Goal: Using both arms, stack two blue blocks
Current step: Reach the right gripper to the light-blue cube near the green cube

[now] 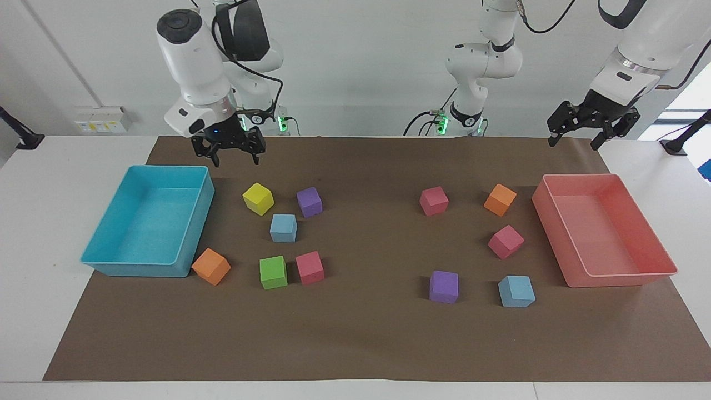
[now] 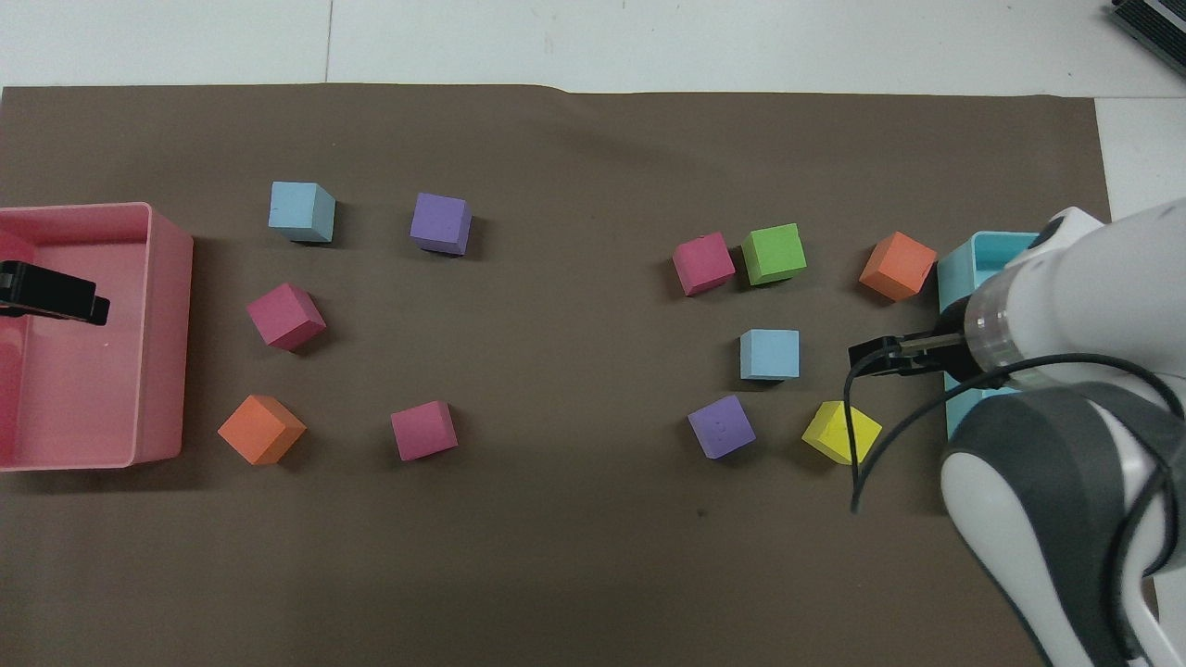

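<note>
Two pale sky-blue cubes, matte and foam-like, sit well apart on the brown paper of the table [image 1: 366, 344]. One blue block [image 1: 283, 228] [image 2: 769, 354] lies toward the right arm's end, between the yellow cube [image 1: 258, 198] and the green cube [image 1: 273, 272], near a purple cube [image 1: 309, 201]. The other blue block [image 1: 516, 291] [image 2: 301, 211] lies toward the left arm's end, beside a second purple cube [image 1: 444, 286], near the pink bin [image 1: 661, 244]. The right hand [image 1: 234, 158], fingers apart, hangs over the paper beside the turquoise bin [image 1: 189, 250]. The left hand [image 1: 575, 141], fingers spread, waits over the pink bin.
</note>
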